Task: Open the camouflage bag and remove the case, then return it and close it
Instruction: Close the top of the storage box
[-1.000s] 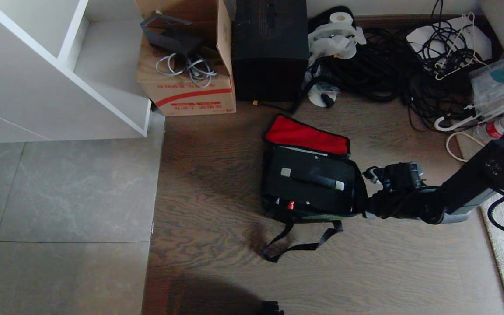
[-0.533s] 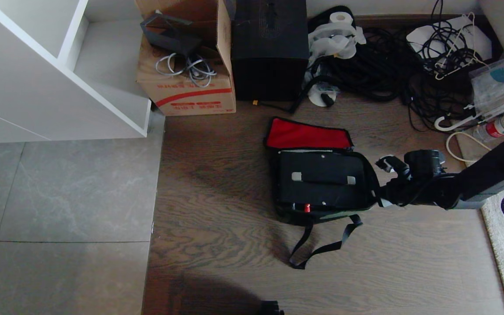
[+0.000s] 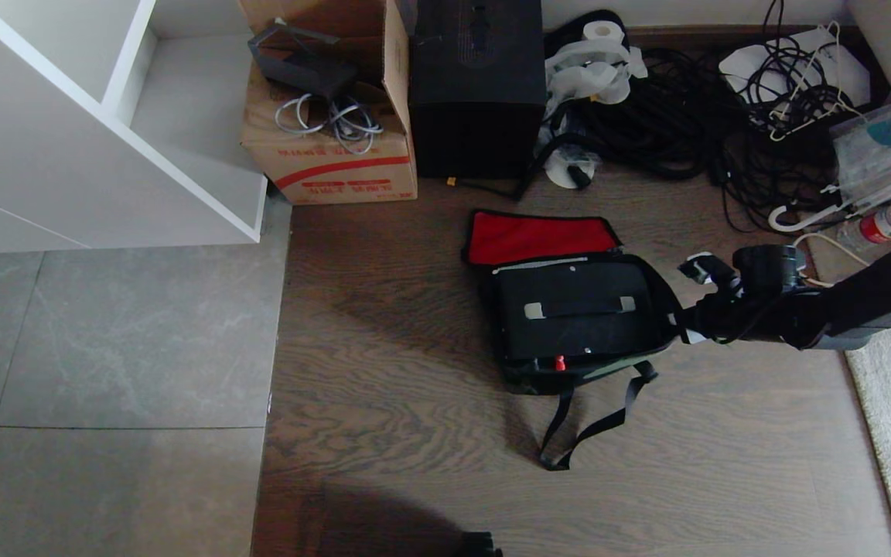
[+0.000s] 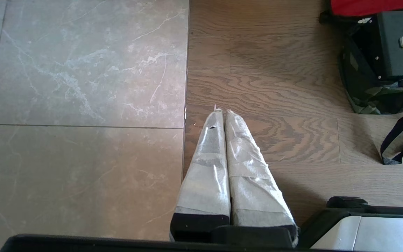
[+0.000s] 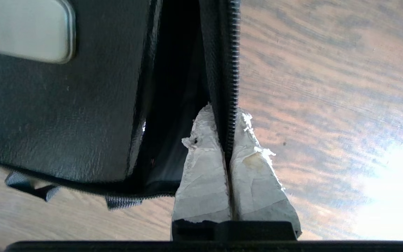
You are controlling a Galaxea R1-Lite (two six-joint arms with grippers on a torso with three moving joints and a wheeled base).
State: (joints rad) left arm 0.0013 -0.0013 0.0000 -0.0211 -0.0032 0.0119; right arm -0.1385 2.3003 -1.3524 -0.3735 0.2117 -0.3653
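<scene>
Here the right fingers (image 5: 205, 168) pinch the camouflage bag's (image 5: 219, 70) zippered side wall.

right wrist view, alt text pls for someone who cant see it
The right gripper, its fingers wrapped in white tape, is shut on the zipper edge of the open camouflage bag. Inside the bag lies the black case, one silver handle end showing, with wooden floor beyond.
</scene>
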